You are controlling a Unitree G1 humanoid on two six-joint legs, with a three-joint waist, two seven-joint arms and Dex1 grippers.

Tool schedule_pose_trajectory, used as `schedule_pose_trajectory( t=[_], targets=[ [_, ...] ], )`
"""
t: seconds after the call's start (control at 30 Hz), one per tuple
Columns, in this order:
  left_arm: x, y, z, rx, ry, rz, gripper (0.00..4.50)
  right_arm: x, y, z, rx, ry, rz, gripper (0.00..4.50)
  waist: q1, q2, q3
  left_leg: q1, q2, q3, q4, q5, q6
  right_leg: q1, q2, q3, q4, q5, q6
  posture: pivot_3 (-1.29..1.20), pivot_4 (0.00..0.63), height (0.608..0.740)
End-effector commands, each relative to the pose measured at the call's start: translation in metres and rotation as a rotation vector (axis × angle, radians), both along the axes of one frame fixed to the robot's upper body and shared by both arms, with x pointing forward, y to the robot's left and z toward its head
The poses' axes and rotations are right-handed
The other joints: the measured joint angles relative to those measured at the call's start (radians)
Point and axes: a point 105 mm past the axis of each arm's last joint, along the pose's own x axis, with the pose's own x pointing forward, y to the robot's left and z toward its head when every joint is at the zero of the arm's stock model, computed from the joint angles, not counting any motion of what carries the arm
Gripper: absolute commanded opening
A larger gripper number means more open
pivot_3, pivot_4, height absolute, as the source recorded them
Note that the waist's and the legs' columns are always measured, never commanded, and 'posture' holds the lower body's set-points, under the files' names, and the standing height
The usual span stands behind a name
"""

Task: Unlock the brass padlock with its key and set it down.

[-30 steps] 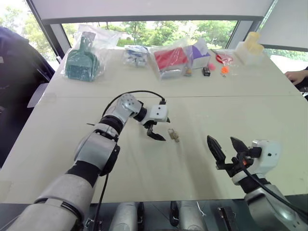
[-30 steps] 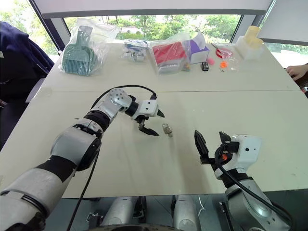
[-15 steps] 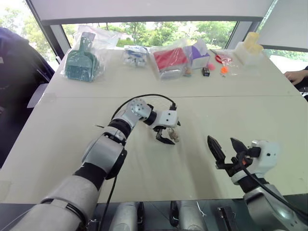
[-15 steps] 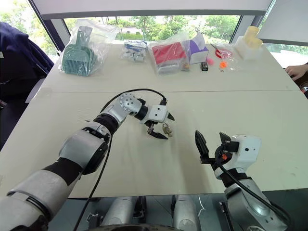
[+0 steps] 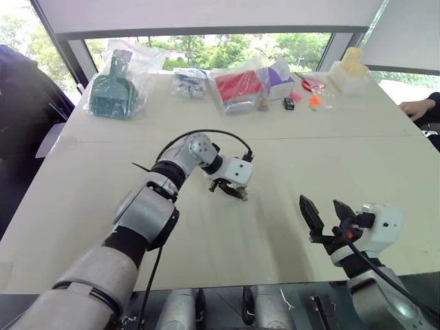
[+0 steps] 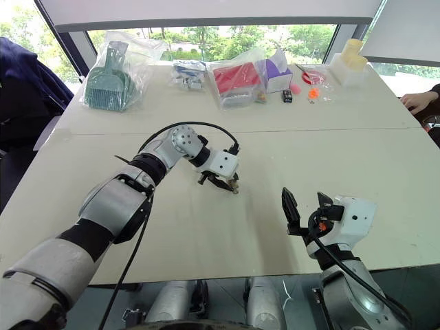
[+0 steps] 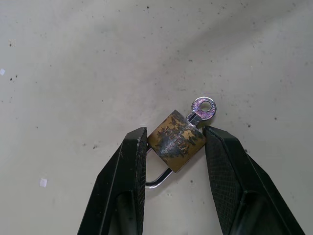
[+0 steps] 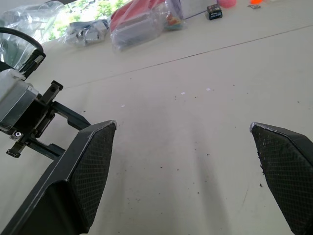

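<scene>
The brass padlock (image 7: 176, 140) lies on the pale table (image 5: 344, 158), a small dull-yellow block with a thin silvery shackle (image 7: 157, 182). Its key (image 7: 202, 107) sticks out of the body. My left gripper (image 7: 176, 133) is shut on the padlock, one black finger on each side of the body. From the head views, the left gripper (image 5: 236, 192) reaches down to the table's middle. The right gripper (image 5: 320, 206) hovers open near the front right, apart from the padlock, with nothing between its fingers (image 8: 93, 152).
Along the far edge lie a bagged green brush (image 5: 113, 89), a bagged red item (image 5: 237, 86), a purple box (image 5: 280, 71), small black and orange trinkets (image 5: 292, 103) and a yellowish container (image 5: 350, 65). A person's hand (image 5: 416, 108) rests at the right edge.
My left gripper moved right onto the padlock and shut on its body. The right gripper stayed still and open. The view shifted slightly.
</scene>
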Motion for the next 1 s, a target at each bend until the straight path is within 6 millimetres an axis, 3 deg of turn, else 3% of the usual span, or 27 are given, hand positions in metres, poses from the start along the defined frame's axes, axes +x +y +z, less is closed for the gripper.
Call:
schedule_pose_trajectory(
  t=[0.03,0.17,0.3,0.5,0.8,1.0],
  targets=[
    [0.008,0.014,0.002,-0.078,0.094,0.139,1.21,0.000,0.008,0.009,0.025,-0.036,0.039,4.50,0.000,0.000,0.000,0.000,0.000,0.000,0.000,0.000,0.000,0.000,0.000,0.000,0.000,0.000,0.000,0.00,0.150,0.735],
    [0.022,0.005,0.036,-0.333,0.096,0.241,1.21,0.003,0.017,0.012,0.082,-0.037,0.089,4.50,0.004,0.000,0.001,-0.002,0.000,0.000,0.000,0.000,0.000,-0.002,0.000,0.000,0.001,0.000,0.000,0.00,0.150,0.735],
    [0.032,0.004,0.066,-0.553,0.037,0.289,1.21,0.017,0.031,0.028,0.231,-0.091,0.174,4.50,0.009,-0.001,0.001,-0.003,-0.001,0.000,0.000,0.000,0.000,-0.002,-0.001,0.000,0.000,0.000,0.000,0.00,0.150,0.735],
    [0.029,-0.002,0.096,-0.796,-0.081,0.284,1.21,0.048,0.050,0.051,0.436,-0.160,0.307,4.50,0.005,0.000,0.002,-0.002,-0.002,0.000,0.000,0.000,0.000,-0.001,-0.002,0.000,0.000,0.002,0.003,0.00,0.150,0.735],
    [0.008,0.000,0.126,-0.962,-0.175,0.266,1.21,0.079,0.054,0.059,0.469,-0.176,0.394,4.50,0.007,0.000,0.002,-0.002,-0.002,0.000,0.000,0.000,0.000,-0.001,-0.001,0.000,0.002,0.002,0.004,0.00,0.150,0.735],
    [-0.008,0.002,0.130,-0.974,-0.178,0.233,1.21,0.091,0.051,0.064,0.498,-0.200,0.414,4.50,0.005,0.001,0.001,-0.002,-0.002,0.000,0.000,0.001,0.000,-0.001,0.000,0.000,0.002,0.002,0.004,0.00,0.150,0.735]
  ],
)
